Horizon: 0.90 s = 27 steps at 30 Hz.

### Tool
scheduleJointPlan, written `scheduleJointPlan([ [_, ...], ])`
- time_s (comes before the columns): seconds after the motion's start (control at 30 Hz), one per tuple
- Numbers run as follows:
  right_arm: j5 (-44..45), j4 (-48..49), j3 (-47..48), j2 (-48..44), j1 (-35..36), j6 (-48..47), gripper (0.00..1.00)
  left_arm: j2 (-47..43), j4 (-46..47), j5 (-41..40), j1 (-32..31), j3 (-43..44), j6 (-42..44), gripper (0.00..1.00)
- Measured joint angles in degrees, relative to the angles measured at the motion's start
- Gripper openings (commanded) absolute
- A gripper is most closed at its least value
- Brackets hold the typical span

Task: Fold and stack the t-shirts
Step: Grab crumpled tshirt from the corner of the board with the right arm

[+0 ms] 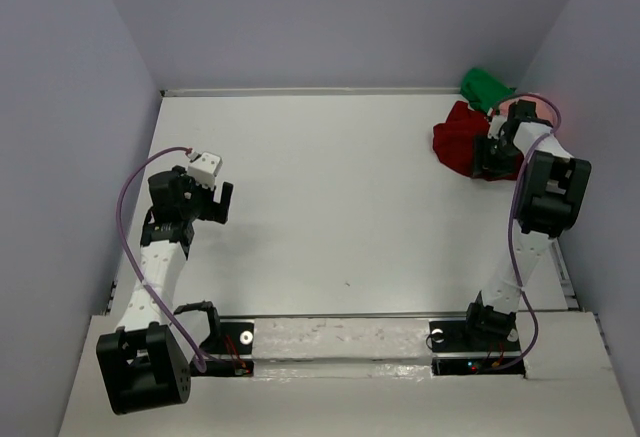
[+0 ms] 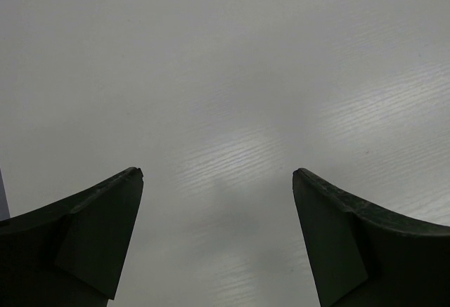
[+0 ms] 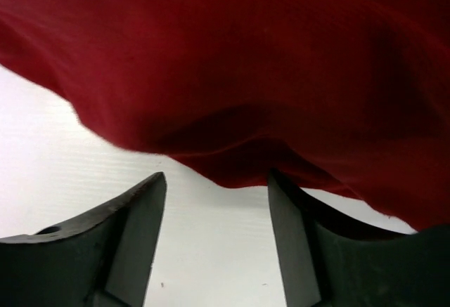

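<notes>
Three t-shirts lie crumpled in the far right corner of the table: a dark red one (image 1: 455, 137), a bright green one (image 1: 485, 85) behind it, and a salmon pink one (image 1: 528, 111) partly hidden by the right arm. My right gripper (image 1: 492, 155) points down at the near edge of the dark red shirt. In the right wrist view the dark red fabric (image 3: 246, 75) fills the top, and its hem lies just past the tips of my right gripper (image 3: 216, 175), whose jaws stand apart with bare table between them. My left gripper (image 1: 225, 202) hangs wide open over bare table (image 2: 218, 173).
The white table (image 1: 330, 187) is boxed in by grey walls at the back, left and right. The shirts sit close to the right wall (image 1: 600, 107). Both arm bases stand on the near edge strip (image 1: 340, 342).
</notes>
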Motion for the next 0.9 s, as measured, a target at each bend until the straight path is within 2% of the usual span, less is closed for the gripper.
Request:
scheduleJointPlan([
  [0.07, 1.2, 0.1, 0.1, 0.9, 0.0, -0.2, 0.61, 0.3, -0.2, 0.1, 0.0, 0.0, 0.2, 0.99],
  [0.17, 2.9, 0.1, 1.2, 2.1, 0.0, -0.2, 0.5, 0.6, -0.3, 0.2, 0.0, 0.0, 0.5, 0.99],
  [0.2, 3.5, 0.2, 1.9, 2.6, 0.0, -0.4, 0.39, 0.7, -0.5, 0.2, 0.0, 0.0, 0.6, 0.99],
  [0.3, 4.4, 0.1, 3.8, 4.0, 0.0, -0.7, 0.22, 0.8, -0.9, 0.3, 0.1, 0.0, 0.8, 0.99],
  [0.33, 4.8, 0.0, 4.2, 4.4, 0.0, -0.9, 0.12, 0.8, -1.0, 0.3, 0.1, 0.0, 0.8, 0.99],
  [0.4, 5.0, -0.2, 4.5, 4.4, 0.0, -1.0, 0.0, 0.8, -1.1, 0.4, 0.2, 0.0, 0.9, 0.99],
  [0.67, 3.4, -4.0, 4.2, 2.8, 0.9, -3.3, 0.0, 0.7, -1.4, 1.0, 0.2, 0.0, 1.2, 0.99],
  [0.9, 0.0, -12.0, 3.5, -10.8, 8.3, -7.1, 0.0, 0.1, -1.6, 1.3, 0.2, 0.0, 1.4, 0.99],
])
